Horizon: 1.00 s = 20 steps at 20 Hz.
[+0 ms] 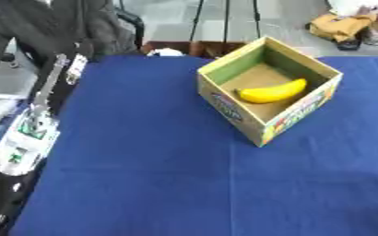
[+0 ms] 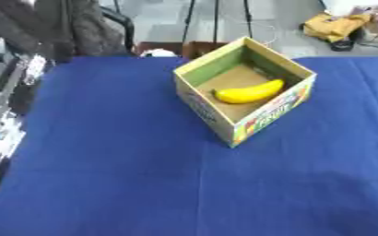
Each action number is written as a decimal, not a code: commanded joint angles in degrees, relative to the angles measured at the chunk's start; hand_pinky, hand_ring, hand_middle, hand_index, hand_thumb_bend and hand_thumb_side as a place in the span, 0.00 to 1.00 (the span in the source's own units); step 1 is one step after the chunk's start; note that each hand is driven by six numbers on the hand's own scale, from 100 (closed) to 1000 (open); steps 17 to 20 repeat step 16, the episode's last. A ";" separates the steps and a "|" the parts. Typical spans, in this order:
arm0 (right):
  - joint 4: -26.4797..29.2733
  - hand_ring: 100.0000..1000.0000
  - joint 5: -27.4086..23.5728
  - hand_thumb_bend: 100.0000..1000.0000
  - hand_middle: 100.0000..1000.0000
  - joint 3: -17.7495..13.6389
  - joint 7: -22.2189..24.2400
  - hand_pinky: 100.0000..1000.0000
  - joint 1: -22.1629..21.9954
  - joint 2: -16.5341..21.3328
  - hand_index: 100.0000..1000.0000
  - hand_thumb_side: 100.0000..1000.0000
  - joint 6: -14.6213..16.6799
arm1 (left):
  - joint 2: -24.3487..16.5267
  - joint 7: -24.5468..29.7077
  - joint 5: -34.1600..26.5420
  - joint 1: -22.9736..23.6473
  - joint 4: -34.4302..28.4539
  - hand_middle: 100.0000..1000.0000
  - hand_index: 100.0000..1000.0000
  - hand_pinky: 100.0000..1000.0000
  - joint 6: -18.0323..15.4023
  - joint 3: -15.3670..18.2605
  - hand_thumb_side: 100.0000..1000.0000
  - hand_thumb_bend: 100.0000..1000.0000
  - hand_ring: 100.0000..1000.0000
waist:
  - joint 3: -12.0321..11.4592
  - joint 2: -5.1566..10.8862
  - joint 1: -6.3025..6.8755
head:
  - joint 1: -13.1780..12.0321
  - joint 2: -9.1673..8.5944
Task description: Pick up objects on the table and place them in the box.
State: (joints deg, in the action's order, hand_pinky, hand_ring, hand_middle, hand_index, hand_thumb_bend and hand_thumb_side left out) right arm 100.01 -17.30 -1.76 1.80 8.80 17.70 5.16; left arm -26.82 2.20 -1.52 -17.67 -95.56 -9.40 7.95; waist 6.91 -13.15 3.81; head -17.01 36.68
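Note:
An open cardboard box (image 1: 224, 102) with printed colourful sides stands on the blue tablecloth (image 1: 160, 175), right of centre and turned corner-on to me. A yellow banana (image 1: 273, 91) lies inside it on the brown bottom. Only my left hand shows, at the far left of both views.
Left of the table is my own dark and white left gripper with a long upright part. A dark coat (image 1: 55, 23) hangs at the far left. A yellow bag (image 1: 341, 25) lies on the floor at the far right. A small white thing (image 1: 166, 52) sits at the table's far edge.

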 commanded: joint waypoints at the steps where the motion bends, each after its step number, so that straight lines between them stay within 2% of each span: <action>1: 1.37 0.66 -0.39 0.00 0.64 -0.33 -0.13 0.53 0.72 0.41 0.69 0.88 0.01 | 0.86 0.30 -0.60 -0.50 -1.24 0.70 0.74 0.79 1.28 0.05 0.98 0.18 0.77 | -0.03 0.83 -0.12 | 0.08 0.87; 11: 1.49 0.66 -0.71 0.00 0.64 -0.52 -0.27 0.53 0.71 0.26 0.69 0.87 0.14 | 2.90 1.15 -1.02 -0.62 -0.47 0.69 0.74 0.79 2.97 -0.81 1.00 0.13 0.76 | 1.22 1.48 -0.73 | 0.30 1.06; 20: 1.54 0.66 -0.74 0.00 0.63 -0.51 -0.16 0.53 0.68 0.18 0.69 0.87 0.15 | 3.68 2.13 -0.68 -0.76 -0.35 0.69 0.74 0.79 3.31 -1.54 1.00 0.13 0.76 | 1.68 1.32 -0.83 | 0.71 1.04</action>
